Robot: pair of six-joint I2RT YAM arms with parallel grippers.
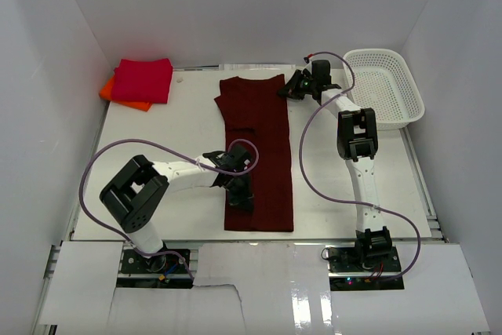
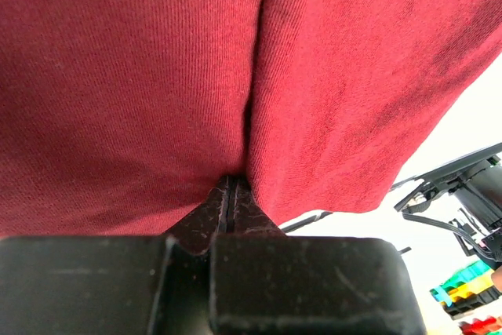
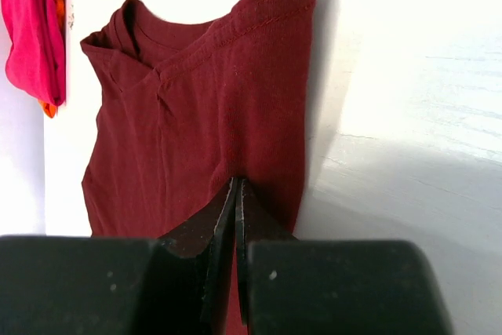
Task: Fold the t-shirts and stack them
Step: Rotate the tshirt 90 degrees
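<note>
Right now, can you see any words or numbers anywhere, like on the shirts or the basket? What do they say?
None: no word, number or logo can be read in any view.
maroon t-shirt: plain cloth, no print, no label showing.
crimson t-shirt and orange t-shirt: plain.
white basket: no marking visible.
coloured bits in the corner of the left wrist view: too blurred to tell if they carry text.

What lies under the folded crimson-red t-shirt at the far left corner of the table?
An orange t-shirt lies under the crimson-red t-shirt; only its left edge and near corner stick out. The rest is covered, so its fold cannot be seen.
</note>
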